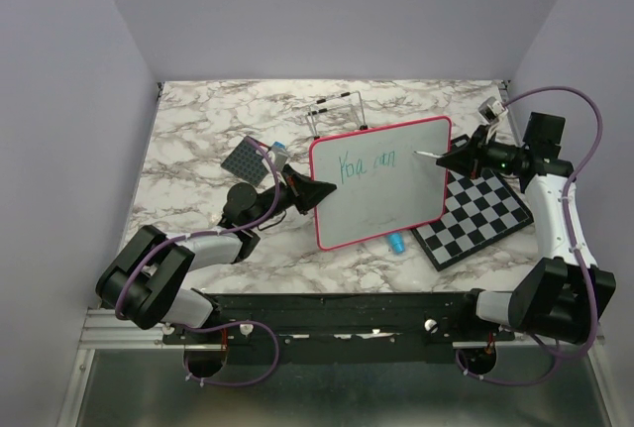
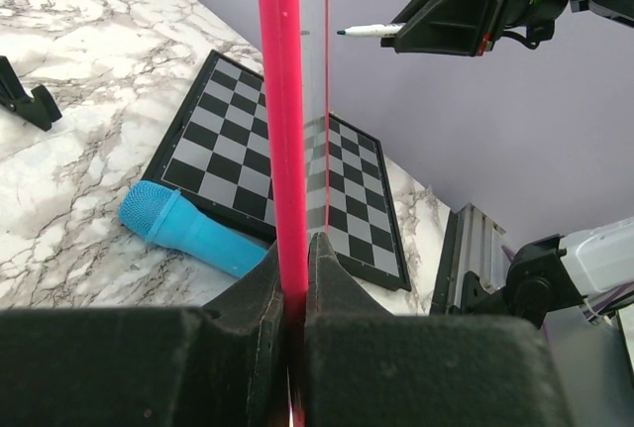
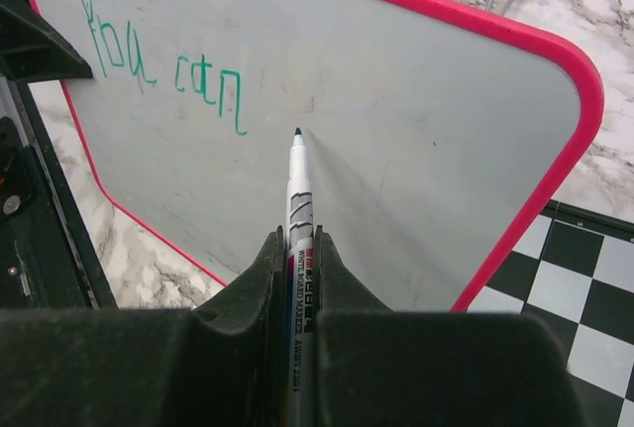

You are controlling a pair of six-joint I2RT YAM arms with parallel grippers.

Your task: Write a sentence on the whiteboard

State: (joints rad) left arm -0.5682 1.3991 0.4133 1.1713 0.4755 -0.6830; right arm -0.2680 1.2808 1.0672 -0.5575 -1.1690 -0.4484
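Note:
The whiteboard [image 1: 386,189] with its pink-red frame stands tilted above the table. My left gripper [image 1: 319,192] is shut on the board's left edge; in the left wrist view the frame [image 2: 280,120] runs up from between the jaws of that gripper [image 2: 294,264]. Green words reading "You can" [image 1: 365,162] sit on the upper left of the board [image 3: 396,150], seen as the sentence [image 3: 158,70] in the right wrist view. My right gripper [image 1: 458,159] is shut on a whiteboard marker [image 3: 300,209]. Its green tip points at the board just right of the last letter.
A black-and-white checkered board [image 1: 475,214] lies under the whiteboard's right side. A blue cylindrical object [image 1: 395,243] lies by the board's lower edge, also visible as the blue object [image 2: 188,234]. A wire stand [image 1: 337,115] and a grey studded plate [image 1: 246,160] sit behind.

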